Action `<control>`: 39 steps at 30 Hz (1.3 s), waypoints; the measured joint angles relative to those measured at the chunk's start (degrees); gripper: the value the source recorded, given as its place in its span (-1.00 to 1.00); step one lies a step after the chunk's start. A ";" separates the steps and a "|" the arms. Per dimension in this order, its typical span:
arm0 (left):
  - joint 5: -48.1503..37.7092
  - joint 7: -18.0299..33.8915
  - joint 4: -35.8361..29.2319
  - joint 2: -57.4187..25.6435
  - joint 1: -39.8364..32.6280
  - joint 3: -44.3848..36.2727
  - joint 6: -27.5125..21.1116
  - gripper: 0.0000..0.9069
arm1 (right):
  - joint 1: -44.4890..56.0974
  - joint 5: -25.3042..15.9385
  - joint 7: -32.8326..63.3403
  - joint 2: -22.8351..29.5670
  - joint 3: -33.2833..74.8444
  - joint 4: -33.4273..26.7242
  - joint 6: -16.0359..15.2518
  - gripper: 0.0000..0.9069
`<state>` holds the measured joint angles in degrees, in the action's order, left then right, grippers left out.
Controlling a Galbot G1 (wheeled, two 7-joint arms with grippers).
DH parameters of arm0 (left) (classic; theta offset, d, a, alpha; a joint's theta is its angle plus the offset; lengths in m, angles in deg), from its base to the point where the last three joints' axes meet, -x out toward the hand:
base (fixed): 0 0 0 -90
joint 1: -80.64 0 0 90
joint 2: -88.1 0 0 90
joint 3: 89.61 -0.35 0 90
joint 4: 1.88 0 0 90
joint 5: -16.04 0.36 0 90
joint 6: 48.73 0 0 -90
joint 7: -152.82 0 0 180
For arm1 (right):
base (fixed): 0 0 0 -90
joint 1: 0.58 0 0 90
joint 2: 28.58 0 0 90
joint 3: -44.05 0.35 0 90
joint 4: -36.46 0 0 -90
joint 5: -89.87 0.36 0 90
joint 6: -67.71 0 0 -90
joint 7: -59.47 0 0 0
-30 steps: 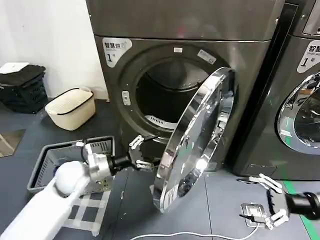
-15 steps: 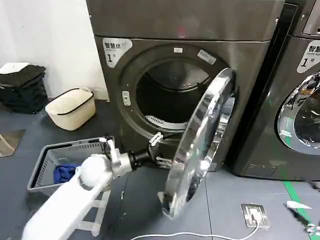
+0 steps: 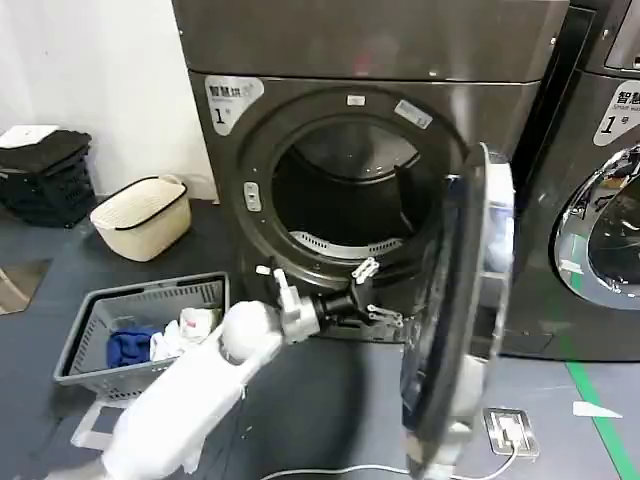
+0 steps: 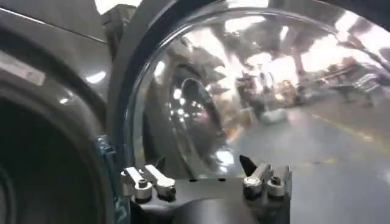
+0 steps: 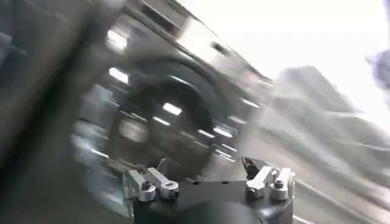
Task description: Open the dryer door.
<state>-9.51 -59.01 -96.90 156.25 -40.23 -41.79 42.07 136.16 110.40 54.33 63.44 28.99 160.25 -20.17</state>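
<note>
On the dark grey floor, the dryer door (image 3: 462,310) had swung nearly edge-on, well clear of the drum, pushed from inside by the left gripper (image 3: 372,292), its fingers spread and empty; the opening looked almost done.

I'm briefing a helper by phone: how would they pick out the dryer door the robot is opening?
Find the dark grey dryer marked 1, left of a second grey machine. The dryer door hangs on its right, swung nearly edge-on beside the left gripper. The neighbour's chrome-ringed door is shut.

I stood in a laundry room: two numbered grey machines (image 3: 400,150) side by side, baskets (image 3: 140,325) on dark floor (image 3: 330,400).
</note>
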 joint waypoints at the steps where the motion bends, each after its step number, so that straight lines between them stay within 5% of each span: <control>1: 0.14 0.21 0.25 0.76 -0.23 -0.57 -0.06 1.00 | -1.05 -0.90 1.86 0.24 1.18 0.20 -1.54 1.00; 17: 2.51 2.66 7.06 12.18 -4.76 -7.69 -0.99 1.00 | -5.21 -6.15 19.58 0.20 19.06 -0.30 -11.85 1.00; 26: 3.07 3.39 12.22 18.23 -7.67 -8.82 -1.67 1.00 | -5.92 -15.14 26.73 0.18 24.74 -5.88 -10.66 1.00; 39: 3.30 4.23 17.62 24.10 -11.21 -9.85 -1.86 1.00 | -5.62 -19.06 30.72 0.18 31.16 -10.15 -9.05 1.00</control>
<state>-6.22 -54.78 -79.28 180.35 -51.43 -51.64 40.21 130.54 91.34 85.05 63.62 60.14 150.10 -29.21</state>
